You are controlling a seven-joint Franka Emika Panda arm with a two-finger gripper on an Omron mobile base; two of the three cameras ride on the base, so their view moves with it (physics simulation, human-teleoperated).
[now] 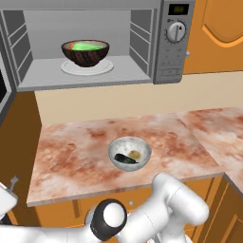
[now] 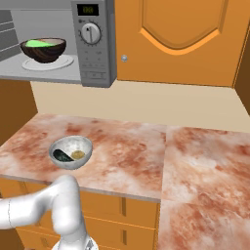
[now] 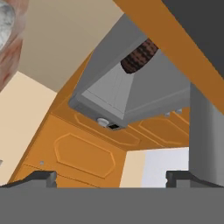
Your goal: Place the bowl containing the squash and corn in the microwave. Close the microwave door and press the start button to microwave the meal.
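The microwave (image 1: 95, 42) stands open above the counter. Inside, the dark brown bowl (image 1: 85, 53) rests on the white turntable plate, holding the green corn (image 1: 89, 46) and a sliver of orange squash (image 1: 71, 46). The right base view has the same bowl (image 2: 43, 50) in the microwave (image 2: 95, 53). The microwave door (image 1: 3, 90) hangs open at the far left edge. My gripper (image 3: 109, 178) is open with nothing between its fingertips (image 3: 41, 177), low and to the left, looking up at the microwave's underside (image 3: 127, 96) and the bowl (image 3: 139, 57).
A pale grey speckled bowl (image 1: 129, 153) with a dark green vegetable and a beige lump sits on the reddish marble counter (image 1: 71, 147). Orange cabinets (image 2: 180, 39) stand right of the microwave. My arm folds low in front of the counter edge.
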